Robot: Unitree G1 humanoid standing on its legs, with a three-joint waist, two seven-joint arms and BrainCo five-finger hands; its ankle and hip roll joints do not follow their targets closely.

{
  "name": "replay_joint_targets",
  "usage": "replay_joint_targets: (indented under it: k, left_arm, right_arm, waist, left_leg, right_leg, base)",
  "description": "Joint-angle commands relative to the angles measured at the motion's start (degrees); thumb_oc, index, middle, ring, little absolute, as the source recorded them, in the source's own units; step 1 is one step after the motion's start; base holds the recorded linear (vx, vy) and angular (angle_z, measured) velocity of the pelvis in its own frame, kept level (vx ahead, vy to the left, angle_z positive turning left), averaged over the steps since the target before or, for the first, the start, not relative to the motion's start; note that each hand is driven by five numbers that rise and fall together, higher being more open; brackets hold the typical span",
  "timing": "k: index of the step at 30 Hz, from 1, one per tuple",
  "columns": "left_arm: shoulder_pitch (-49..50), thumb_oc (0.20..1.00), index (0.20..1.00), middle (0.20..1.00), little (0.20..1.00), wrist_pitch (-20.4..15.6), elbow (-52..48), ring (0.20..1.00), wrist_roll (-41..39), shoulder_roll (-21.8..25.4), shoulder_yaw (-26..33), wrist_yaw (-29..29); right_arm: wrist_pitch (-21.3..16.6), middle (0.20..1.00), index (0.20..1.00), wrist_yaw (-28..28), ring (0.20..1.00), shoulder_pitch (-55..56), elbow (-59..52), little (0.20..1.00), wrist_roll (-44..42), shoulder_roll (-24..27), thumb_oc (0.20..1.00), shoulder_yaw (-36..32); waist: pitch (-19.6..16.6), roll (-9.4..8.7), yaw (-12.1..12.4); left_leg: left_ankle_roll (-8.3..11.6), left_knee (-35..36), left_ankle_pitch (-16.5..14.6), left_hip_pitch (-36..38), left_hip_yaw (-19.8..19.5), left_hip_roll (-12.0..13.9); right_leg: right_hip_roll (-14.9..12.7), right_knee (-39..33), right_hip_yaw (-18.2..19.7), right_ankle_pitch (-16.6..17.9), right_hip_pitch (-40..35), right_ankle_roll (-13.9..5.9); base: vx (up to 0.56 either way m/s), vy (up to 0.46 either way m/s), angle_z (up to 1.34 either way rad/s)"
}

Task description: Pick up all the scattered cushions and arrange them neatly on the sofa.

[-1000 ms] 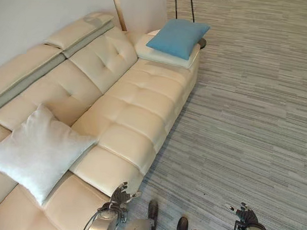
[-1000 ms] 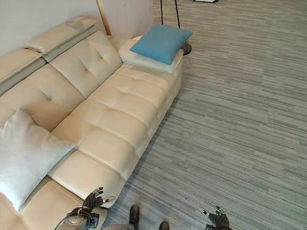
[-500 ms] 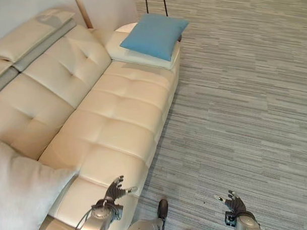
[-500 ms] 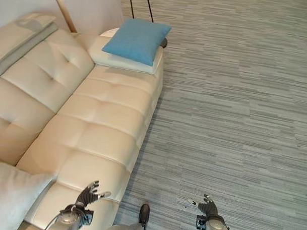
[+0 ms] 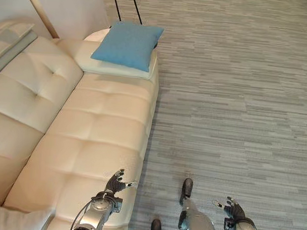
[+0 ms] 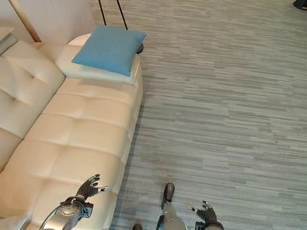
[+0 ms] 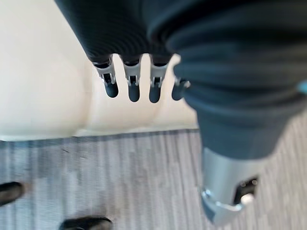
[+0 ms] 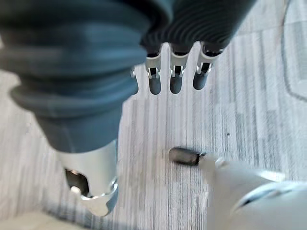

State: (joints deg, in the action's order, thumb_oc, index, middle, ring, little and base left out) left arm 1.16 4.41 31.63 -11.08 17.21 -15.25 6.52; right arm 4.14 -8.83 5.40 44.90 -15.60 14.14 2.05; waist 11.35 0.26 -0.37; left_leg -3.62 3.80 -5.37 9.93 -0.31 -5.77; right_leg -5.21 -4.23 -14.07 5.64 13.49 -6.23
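Left hand [image 5: 113, 185]: fingers [image 7: 133, 88] straight and spread, holding nothing, over the sofa's front edge at 7 o'clock.
Right hand [image 5: 230, 210]: fingers [image 8: 175, 81] relaxed, empty, above the floor [image 5: 235, 97] at 5 o'clock.
Sofa [image 5: 92, 138]: cream, cut off along the left and bottom edges.
Blue cushion [image 5: 126, 44]: at 11 o'clock, lying on a cream pad [image 5: 109, 68] at the sofa's far end.
White cushion [image 5: 13, 220]: only a corner visible at 7 o'clock.

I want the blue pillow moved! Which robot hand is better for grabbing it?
Probably the left hand. It hangs open over the sofa seat, the side where the blue cushion lies on the far armrest. The right hand, also open, is out over the floor. Both are far from it.
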Motion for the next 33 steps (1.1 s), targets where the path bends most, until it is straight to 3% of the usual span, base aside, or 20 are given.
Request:
replay_joint_targets:
  k: [1, 2, 3, 4, 5, 6, 7, 8, 9, 11, 13, 14, 15, 18, 23, 25, 26, 27, 30, 33]
  left_arm:
    - [-1.1, 1.0, 1.0, 1.0, 1.0, -1.96, -2.39, 1.0, 0.18, -1.07, 0.02, -0.3]
    - [-1.09, 1.0, 1.0, 1.0, 1.0, -1.97, -2.38, 1.0, 0.18, -1.08, 0.02, -0.29]
    - [-0.98, 1.0, 1.0, 1.0, 1.0, -1.8, -2.3, 1.0, -0.66, -1.6, 0.16, -0.15]
    - [-0.97, 1.0, 1.0, 1.0, 1.0, -1.79, -2.31, 1.0, -0.66, -1.6, 0.17, -0.15]
    - [-1.08, 1.0, 1.0, 1.0, 1.0, -1.7, -2.07, 1.0, -1.53, -1.87, 0.06, 0.0]
    - [-1.19, 1.0, 1.0, 1.0, 1.0, -1.74, -2.09, 1.0, -1.81, -2.02, 0.05, 0.18]
    - [-1.18, 1.0, 1.0, 1.0, 1.0, -1.73, -1.98, 1.0, -2.24, -2.17, 0.16, 0.55]
    - [-1.27, 1.0, 1.0, 1.0, 1.0, -1.57, -2.0, 1.0, -2.91, -2.27, 0.23, 0.92]
    - [-1.2, 1.0, 1.0, 1.0, 1.0, -1.31, -1.95, 1.0, -3.57, -2.43, 0.51, 1.38]
    - [-1.08, 1.0, 1.0, 1.0, 1.0, -1.23, -1.69, 1.0, -3.02, -2.38, 0.49, 1.54]
    - [-1.26, 1.0, 1.0, 1.0, 1.0, -1.09, -0.95, 1.0, -2.11, -2.4, 0.47, 2.12]
    - [-1.38, 1.0, 1.0, 1.0, 1.0, -1.08, -0.46, 1.0, -1.88, -2.46, 0.49, 2.47]
    - [-1.85, 1.0, 1.0, 1.0, 1.0, -1.15, 0.43, 1.0, -1.5, -2.66, 0.42, 3.19]
    - [-2.09, 1.0, 1.0, 1.0, 1.0, -1.35, 1.15, 1.0, -2.55, -2.64, 1.43, 3.75]
    - [-1.28, 1.0, 1.0, 1.0, 1.0, -1.29, 0.8, 1.0, -3.12, -2.41, 1.59, 3.7]
    - [-0.7, 1.0, 1.0, 1.0, 1.0, -0.93, 1.59, 1.0, -3.21, -1.6, 1.72, 3.74]
    - [-0.69, 1.0, 1.0, 1.0, 1.0, -0.93, 1.58, 1.0, -3.21, -1.58, 1.71, 3.73]
    - [-0.49, 1.0, 1.0, 1.0, 1.0, -0.64, 0.93, 1.0, -3.88, -1.05, 2.13, 3.72]
    - [-0.79, 1.0, 1.0, 1.0, 1.0, -0.18, 0.72, 1.0, -4.12, -0.86, 2.11, 3.69]
    - [-0.83, 1.0, 1.0, 1.0, 1.0, 0.04, 0.4, 1.0, -3.88, -0.51, 2.16, 3.47]
  right_arm:
    - [-1.69, 1.0, 1.0, -0.39, 1.0, -2.0, 0.59, 1.0, 0.46, 2.78, 1.0, -0.35]
    - [-1.7, 1.0, 1.0, -0.38, 1.0, -2.01, 0.61, 1.0, 0.45, 2.79, 1.0, -0.34]
    - [-2.04, 1.0, 1.0, -0.37, 1.0, -2.07, 0.87, 1.0, -0.23, 3.05, 1.0, -0.13]
    - [-2.05, 1.0, 1.0, -0.36, 1.0, -2.07, 0.88, 1.0, -0.24, 3.05, 1.0, -0.12]
    - [-2.16, 1.0, 1.0, -0.17, 1.0, -2.03, 0.33, 1.0, -0.7, 3.54, 1.0, -0.02]
    - [-2.28, 1.0, 1.0, -0.16, 1.0, -2.14, 0.43, 1.0, -0.83, 3.75, 1.0, 0.04]
    - [-2.26, 1.0, 1.0, -0.31, 1.0, -2.21, 0.41, 1.0, -1.04, 3.81, 1.0, 0.0]
    - [-2.0, 1.0, 1.0, -0.51, 1.0, -2.39, 0.47, 1.0, -0.92, 4.06, 1.0, 0.01]
    - [-1.83, 1.0, 1.0, -1.09, 1.0, -2.5, 0.15, 1.0, -0.98, 4.2, 1.0, -0.09]
    - [-1.82, 1.0, 1.0, -1.55, 1.0, -2.64, -0.35, 1.0, -0.17, 4.58, 1.0, 0.01]
    - [-1.65, 1.0, 1.0, -2.17, 1.0, -2.86, -0.91, 1.0, 1.54, 5.35, 1.0, 0.82]
    - [-1.62, 1.0, 1.0, -2.45, 1.0, -3.02, -1.23, 1.0, 2.11, 5.73, 1.0, 1.07]
    - [-1.74, 1.0, 1.0, -2.8, 1.0, -3.33, -1.42, 1.0, 2.71, 6.19, 1.0, 1.57]
    - [-1.38, 1.0, 1.0, -2.71, 1.0, -4.84, -1.54, 1.0, 4.11, 6.95, 1.0, 2.56]
    - [-1.16, 1.0, 1.0, -2.12, 1.0, -4.61, -2.76, 1.0, 5.27, 6.6, 1.0, 3.1]
    - [-0.94, 1.0, 1.0, -1.81, 1.0, -4.94, -1.97, 1.0, 5.01, 4.98, 1.0, 3.13]
    - [-0.94, 1.0, 1.0, -1.81, 1.0, -4.92, -1.97, 1.0, 5.01, 4.97, 1.0, 3.13]
    - [-0.8, 1.0, 1.0, -1.31, 1.0, -4.8, -1.78, 1.0, 4.75, 4.21, 1.0, 3.21]
    - [-0.26, 1.0, 1.0, -1.08, 1.0, -5.08, -1.15, 1.0, 5.08, 3.61, 1.0, 3.15]
    - [0.06, 1.0, 1.0, -1.09, 1.0, -4.05, -0.62, 1.0, 4.97, 3.34, 1.0, 2.61]
  waist:
    - [-1.84, 1.34, 0.24]
    - [-1.88, 1.36, 0.2]
    - [-2.29, 1.5, 0.39]
    - [-2.3, 1.53, 0.33]
    - [-1.69, 1.4, 0.73]
    - [-1.28, 1.35, 0.96]
    - [-0.96, 1.32, 1.17]
    - [-0.54, 0.79, 1.44]
    - [-0.3, -0.07, 1.89]
    - [-0.66, -0.62, 1.97]
    - [-1.17, -0.13, 2.21]
    - [-1.4, 0.27, 2.18]
    - [-1.49, 0.68, 2.07]
    - [-2.18, 0.59, 2.63]
    - [-3.88, -0.19, 3.19]
    - [-5.52, -2.13, 4.11]
    - [-5.59, -2.17, 4.22]
    - [-5.31, -2.72, 4.56]
    - [-3.44, -2.57, 4.14]
    - [-2.22, -1.2, 3.11]
  left_leg:
    - [4.19, -5.1, -1.16, -0.92, 0.46, 3.8]
    - [4.21, -5.44, -1.34, -1.13, 0.42, 3.83]
    - [5.84, -13.61, 1.71, -3.02, 1.0, 4.46]
    - [5.86, -14.0, 1.52, -3.23, 0.93, 4.5]
    - [6.76, -22.73, 5.02, -6.22, 0.96, 4.49]
    - [7.07, -27.78, 6.4, -8.1, 0.7, 4.26]
    - [7.19, -31.22, 7.07, -9.68, 0.6, 4.36]
    - [6.33, -32.37, 5.65, -12.79, 0.97, 4.09]
    - [4.96, -28.72, 2.64, -16.37, 0.99, 3.13]
    - [4.21, -21.22, 0.96, -17.3, 1.16, 2.54]
    - [4.8, -9.25, 5.66, -18.1, -0.43, 2.53]
    - [5.4, -4.19, 9.45, -18.5, -1.4, 2.79]
    - [6.76, 1.2, 12.1, -19.68, -1.85, 2.62]
    - [7.82, 1.2, 13.7, -20.88, -0.6, 2.72]
    - [6.02, 1.2, 13.68, -19.08, -0.61, 2.15]
    - [2.92, -0.16, 10.34, -16.57, 0.49, 0.98]
    - [2.89, -0.28, 10.25, -16.67, 0.61, 0.97]
    - [1.28, -1.61, 7.71, -15.95, 1.08, 0.39]
    - [-1.09, -1.81, 5.46, -12.86, 2.41, -0.8]
    - [-1.89, 0.22, 4.33, -8.61, 2.18, -0.61]
  right_leg:
    - [2.74, -0.63, -0.53, -2.06, -6.86, -0.09]
    - [2.76, -0.73, -0.57, -2.01, -6.87, -0.07]
    - [3.69, -0.77, -0.92, -3.66, -9.68, 1.09]
    - [3.72, -0.77, -0.99, -3.67, -9.67, 1.12]
    - [4.27, -0.77, -0.83, -5.46, -12.24, 2.45]
    - [4.52, -0.77, -0.61, -6.18, -13.29, 3.16]
    - [4.83, -0.77, -0.66, -7.1, -14.37, 3.77]
    - [4.46, -0.77, -0.16, -7.93, -15.6, 4.2]
    - [3.58, -0.77, 0.14, -8.38, -16.8, 3.93]
    - [3.01, -0.77, 0.17, -8.98, -17.27, 3.38]
    - [3.64, -0.77, -0.05, -9.56, -18.5, 3.35]
    - [4.23, -0.77, -0.14, -10.11, -19.28, 3.5]
    - [4.9, -0.77, -0.15, -10.84, -20.64, 3.81]
    - [5.67, -0.77, 1.1, -12.64, -24.34, 3.9]
    - [4.36, -0.04, 1.28, -14.52, -27.08, 2.82]
    - [1.17, 8.17, 2.77, -14.19, -25.91, 0.75]
    - [1.1, 8.39, 2.88, -14.3, -25.73, 0.73]
    - [-0.55, 17.45, 2.72, -11.7, -22.29, -0.73]
    - [-4.48, 33.89, 2.38, -2.12, -14.97, -3.17]
    - [-6.49, 40.38, 1.38, -1.67, -10.48, -1.94]
  base:
    - [0.43, -0.233, 0.37]
    - [0.44, -0.293, 0.44]
    - [0.27, -0.195, 0.39]
    - [0.46, -0.351, 0.17]
    - [0.28, -0.225, 0.0]
    - [0.36, -0.287, -0.1]
    - [0.3, -0.217, -0.26]
    - [0.34, -0.214, -0.24]
    - [0.34, -0.169, -0.31]
    - [0.27, -0.06, -0.3]
    - [0.27, -0.013, -0.34]
    - [0.37, 0.009, -0.04]
    - [0.43, 0.035, 0.07]
    - [0.54, 0.094, -0.08]
    - [0.37, 0.114, -0.27]
    - [0.62, 0.23, -0.65]
    - [0.54, 0.248, 0.02]
    - [0.34, 0.203, 0.09]
    - [0.33, 0.249, 0.03]
    - [0.29, 0.177, 0.1]
